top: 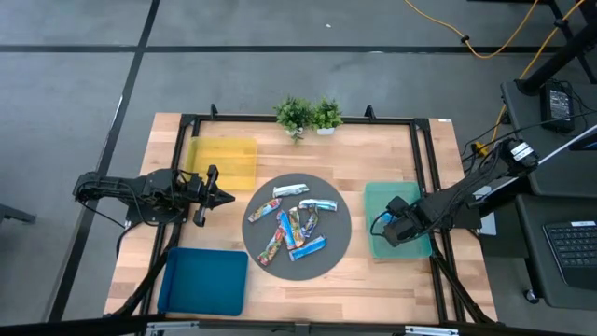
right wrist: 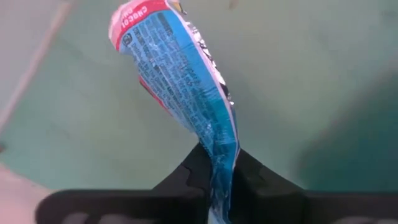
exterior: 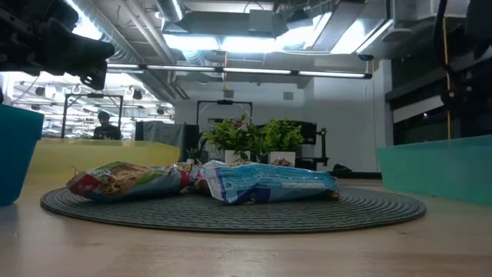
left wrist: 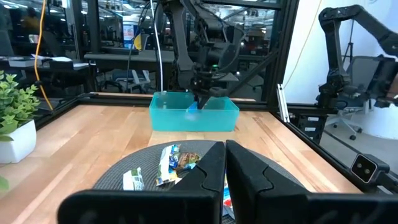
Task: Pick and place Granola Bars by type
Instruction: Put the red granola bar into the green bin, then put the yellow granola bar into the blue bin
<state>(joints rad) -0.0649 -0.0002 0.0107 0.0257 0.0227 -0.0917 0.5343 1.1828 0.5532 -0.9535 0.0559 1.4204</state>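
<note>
Several granola bars (top: 295,224), blue, silver and multicoloured, lie on a round dark mat (top: 341,245) at the table's middle. One more blue bar (right wrist: 186,87) is held over the green tray (top: 410,245) at the right by my right gripper (top: 381,225), which is shut on it. From the left wrist view that bar (left wrist: 191,107) shows at the tray's rim (left wrist: 194,119). My left gripper (left wrist: 225,163) is shut and level, left of the mat (left wrist: 134,163), touching nothing. My right gripper pinches one end of the blue bar's wrapper (right wrist: 222,163) between its two fingers. The fingers point down from above. The bar hangs below them over the green tray's floor (right wrist: 311,81); whether its lower end (right wrist: 140,18) touches the floor, I cannot tell.
A yellow tray (top: 222,161) sits at the far left and a blue tray (top: 203,280) at the near left. Two small potted plants (top: 308,116) stand at the far edge. A black frame (top: 422,140) runs round the table.
</note>
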